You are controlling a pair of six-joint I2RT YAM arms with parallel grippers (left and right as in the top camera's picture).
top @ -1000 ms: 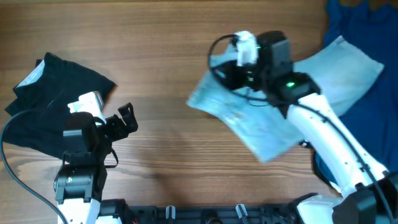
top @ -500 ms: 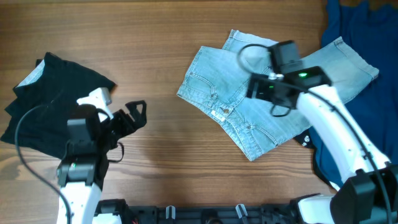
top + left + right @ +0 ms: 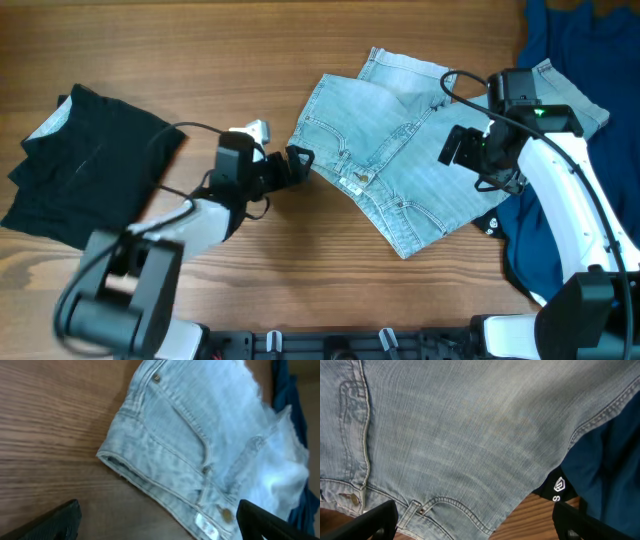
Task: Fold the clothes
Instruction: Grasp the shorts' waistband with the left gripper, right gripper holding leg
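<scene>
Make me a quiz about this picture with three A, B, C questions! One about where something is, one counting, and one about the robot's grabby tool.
1. Where does the black garment lie?
A) on the table's left side
B) in a basket
C) hanging from the right arm

2. How many garments are there?
A) two
B) three
C) five

3. How is the left tool?
A) open
B) shut on cloth
C) shut on a cable

Answers:
1 A: it lies far left, apart from the denim shorts.
2 B: the black one, the denim shorts and the dark blue garment.
3 A: its wrist view shows both fingers wide apart, gripping nothing.
</scene>
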